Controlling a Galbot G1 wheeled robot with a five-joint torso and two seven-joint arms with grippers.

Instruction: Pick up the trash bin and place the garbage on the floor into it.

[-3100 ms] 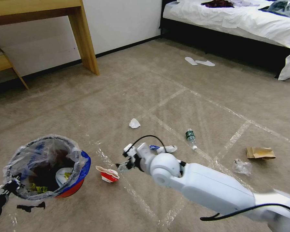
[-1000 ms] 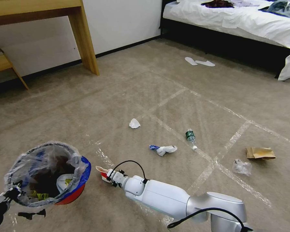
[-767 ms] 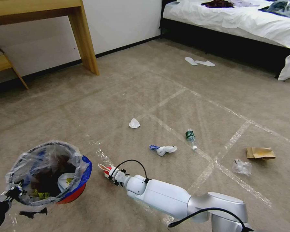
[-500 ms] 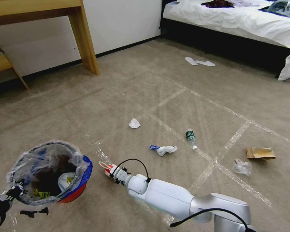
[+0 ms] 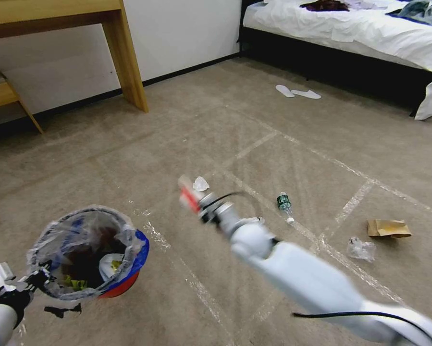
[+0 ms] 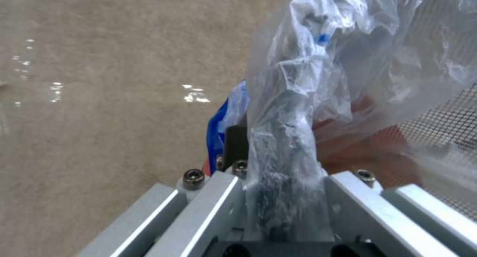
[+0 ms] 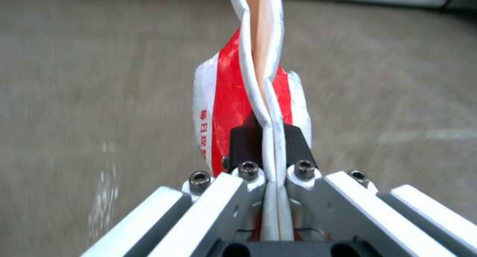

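Observation:
The trash bin [image 5: 124,281], red with a blue rim and a crinkled clear liner, hangs tilted at the lower left above the floor [image 5: 129,158]. My left gripper [image 5: 33,281] is shut on its lined rim [image 6: 281,137]. My right gripper [image 5: 200,204] is raised above the carpet to the right of the bin, shut on a crushed red-white paper cup [image 5: 188,194], one piece of the garbage. In the right wrist view the flattened cup [image 7: 218,100] stands pinched between the fingers [image 7: 243,137]. Yellow and white scraps lie inside the bin.
More litter lies on the carpet: a white tissue wad [image 5: 201,183], a green-label bottle [image 5: 284,203], a brown paper bag [image 5: 388,228] and a clear plastic wad [image 5: 361,249]. White slippers [image 5: 297,92] lie before the bed [image 5: 350,33]. A wooden desk leg [image 5: 127,62] stands at the back left.
My right gripper closed on the cup on the floor and has lifted it up and away from me. The bin has shifted slightly to the right.

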